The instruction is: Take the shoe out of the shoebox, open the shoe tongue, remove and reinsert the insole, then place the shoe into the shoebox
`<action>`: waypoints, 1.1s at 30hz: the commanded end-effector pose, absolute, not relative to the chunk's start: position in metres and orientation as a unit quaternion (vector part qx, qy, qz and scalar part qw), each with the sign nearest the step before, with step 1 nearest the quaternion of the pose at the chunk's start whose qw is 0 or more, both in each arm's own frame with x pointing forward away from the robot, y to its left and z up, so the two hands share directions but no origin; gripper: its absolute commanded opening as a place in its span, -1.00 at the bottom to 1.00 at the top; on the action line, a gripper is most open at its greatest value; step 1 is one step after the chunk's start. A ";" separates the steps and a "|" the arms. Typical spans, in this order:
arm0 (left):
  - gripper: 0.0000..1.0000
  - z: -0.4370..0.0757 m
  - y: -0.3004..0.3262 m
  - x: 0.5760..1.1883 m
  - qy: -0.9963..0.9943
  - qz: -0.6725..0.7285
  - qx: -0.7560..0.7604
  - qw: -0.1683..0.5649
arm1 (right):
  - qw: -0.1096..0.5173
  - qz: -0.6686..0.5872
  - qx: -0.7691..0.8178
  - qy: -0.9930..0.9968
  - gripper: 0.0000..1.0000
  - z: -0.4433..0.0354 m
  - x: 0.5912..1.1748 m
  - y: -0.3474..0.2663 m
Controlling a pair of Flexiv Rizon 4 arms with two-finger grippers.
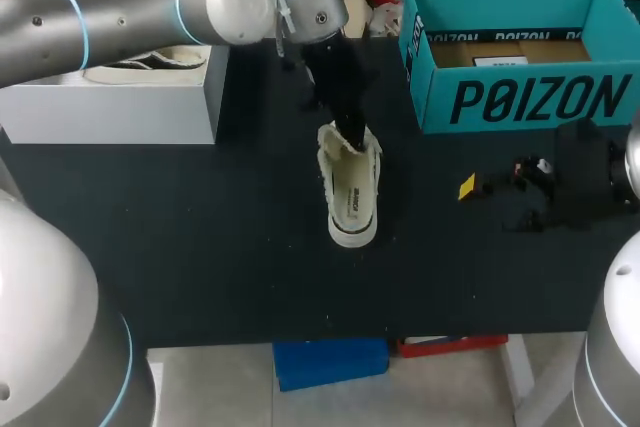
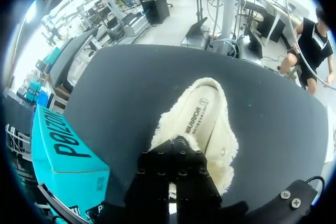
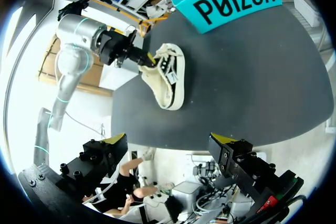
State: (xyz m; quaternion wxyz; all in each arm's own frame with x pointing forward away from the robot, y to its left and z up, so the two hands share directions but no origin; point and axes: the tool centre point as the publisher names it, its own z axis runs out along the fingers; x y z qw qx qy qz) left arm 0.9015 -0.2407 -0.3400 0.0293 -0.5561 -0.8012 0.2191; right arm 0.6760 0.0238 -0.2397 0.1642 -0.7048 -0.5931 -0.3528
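A cream shoe [image 1: 352, 197] with fleecy lining lies mid-table, its printed insole showing. My left gripper [image 1: 350, 135] comes down onto the shoe's far end. In the left wrist view its black fingers [image 2: 157, 166] are pressed together on the fleecy edge of the shoe [image 2: 205, 124]. The right wrist view shows the shoe [image 3: 167, 80] with the left gripper [image 3: 149, 59] at its opening. The teal shoebox [image 1: 520, 97] [image 2: 63, 145] stands open at the back right and also appears beside the left gripper. My right gripper [image 3: 170, 140] hovers open and empty right of the shoe [image 1: 482, 190].
A white box [image 1: 120, 107] stands at the back left with another pale shoe [image 1: 150, 59] on top of it. Bare dark tabletop [image 1: 200, 247] lies between the shoe and the front edge.
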 end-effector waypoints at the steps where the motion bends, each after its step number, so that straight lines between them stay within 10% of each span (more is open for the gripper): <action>1: -1.00 -0.349 -0.244 0.892 -0.801 0.215 -0.557 0.033 | 0.164 -0.352 -0.705 -0.593 1.00 -0.239 0.676 0.024; 14: -1.00 -0.298 -0.240 0.938 -0.793 0.164 -0.556 -0.190 | 0.164 -0.352 -0.705 -0.593 1.00 -0.239 0.676 0.024; 33: -1.00 -0.353 -0.225 0.914 -0.796 0.094 -0.587 -0.113 | 0.164 -0.352 -0.705 -0.593 1.00 -0.239 0.676 0.024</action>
